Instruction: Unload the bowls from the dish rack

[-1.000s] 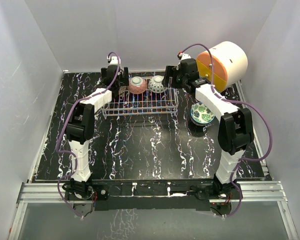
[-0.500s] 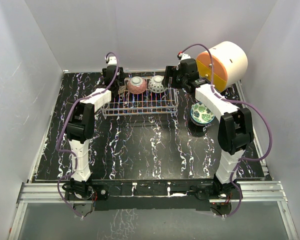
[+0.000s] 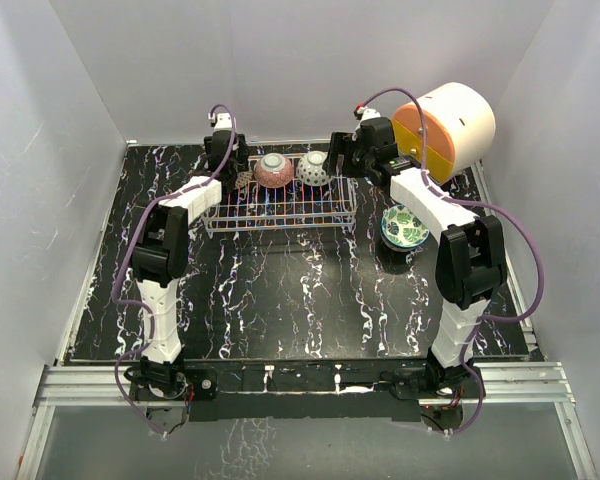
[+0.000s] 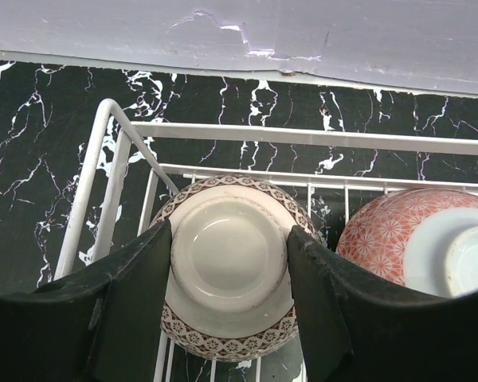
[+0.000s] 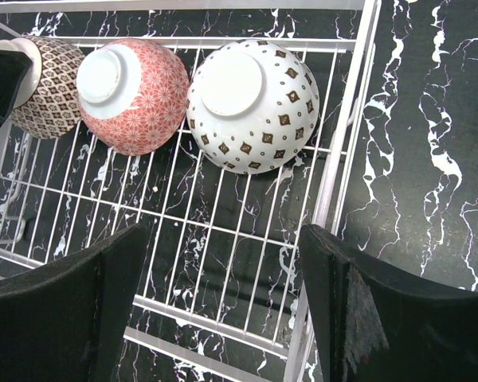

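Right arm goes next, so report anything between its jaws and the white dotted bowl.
Nothing visible. The right gripper is open over bare dish rack wire; the white dotted bowl lies ahead, the red bowl beside it.

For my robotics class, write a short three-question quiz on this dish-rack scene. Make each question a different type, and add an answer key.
1. Count: how many bowls lie upside down in the dish rack?
2. True or false: the right claw is gripping a bowl.
3. Which bowl does the left claw grip by its foot? A) pink-red B) brown-patterned C) white with diamonds
Key: 1. Three. 2. False: it hangs open above the rack. 3. B, the brown-patterned bowl.
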You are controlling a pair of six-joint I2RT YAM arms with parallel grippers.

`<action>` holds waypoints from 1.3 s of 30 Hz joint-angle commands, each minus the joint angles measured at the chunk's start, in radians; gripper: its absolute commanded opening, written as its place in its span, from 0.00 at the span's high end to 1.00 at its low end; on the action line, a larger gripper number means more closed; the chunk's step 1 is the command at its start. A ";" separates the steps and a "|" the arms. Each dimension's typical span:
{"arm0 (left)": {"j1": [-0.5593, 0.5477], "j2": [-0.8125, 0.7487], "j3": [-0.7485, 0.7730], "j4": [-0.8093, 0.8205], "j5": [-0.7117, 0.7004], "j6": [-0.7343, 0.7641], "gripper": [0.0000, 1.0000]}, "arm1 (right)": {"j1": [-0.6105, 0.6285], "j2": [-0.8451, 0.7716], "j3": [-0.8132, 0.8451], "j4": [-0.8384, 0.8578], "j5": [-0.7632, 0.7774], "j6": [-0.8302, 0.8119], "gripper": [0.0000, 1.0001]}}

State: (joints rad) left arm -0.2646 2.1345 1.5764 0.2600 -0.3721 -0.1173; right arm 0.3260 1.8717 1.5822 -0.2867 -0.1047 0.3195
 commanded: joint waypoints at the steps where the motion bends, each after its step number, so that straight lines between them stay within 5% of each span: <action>1: 0.009 -0.068 0.022 -0.087 0.051 -0.032 0.75 | -0.003 -0.003 0.042 0.044 -0.016 0.000 0.21; 39: 0.034 -0.188 0.133 -0.164 0.311 -0.178 0.75 | -0.002 -0.012 0.032 0.049 -0.032 0.006 0.21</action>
State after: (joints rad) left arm -0.2493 2.0457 1.6493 0.0727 -0.1421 -0.2405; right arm 0.3260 1.8717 1.5822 -0.2863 -0.1276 0.3202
